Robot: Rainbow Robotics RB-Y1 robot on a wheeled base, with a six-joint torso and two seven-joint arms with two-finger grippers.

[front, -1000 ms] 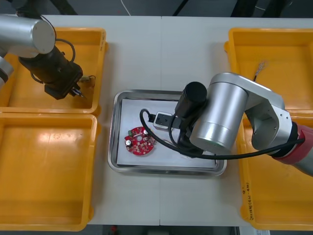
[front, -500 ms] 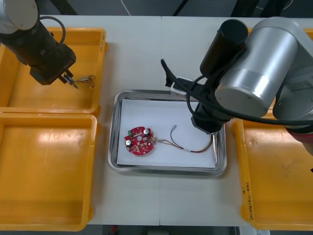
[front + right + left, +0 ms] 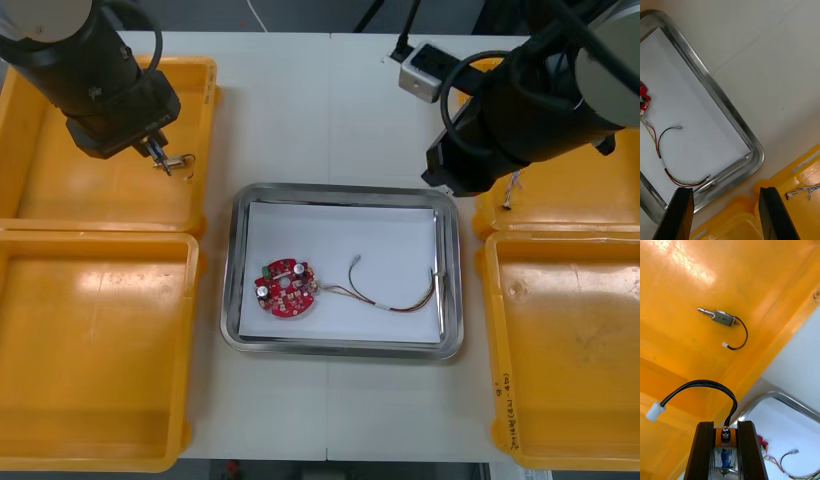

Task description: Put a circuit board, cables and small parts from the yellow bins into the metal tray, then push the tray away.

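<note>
Left wrist view: left tool (image 3: pixel 725 429) is clenched on small metal part (image 3: pixel 725 456); black cable (image 3: pixel 703 382) hangs free. Right tool (image 3: pixel 726 195) released.

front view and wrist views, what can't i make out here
- Right hand: front view, fingers hidden under its own arm.
- Small metal part in the left hand: left wrist view, partly cut off by the picture edge.
- Blue and white cable: right wrist view, cut off by the edge.
</note>
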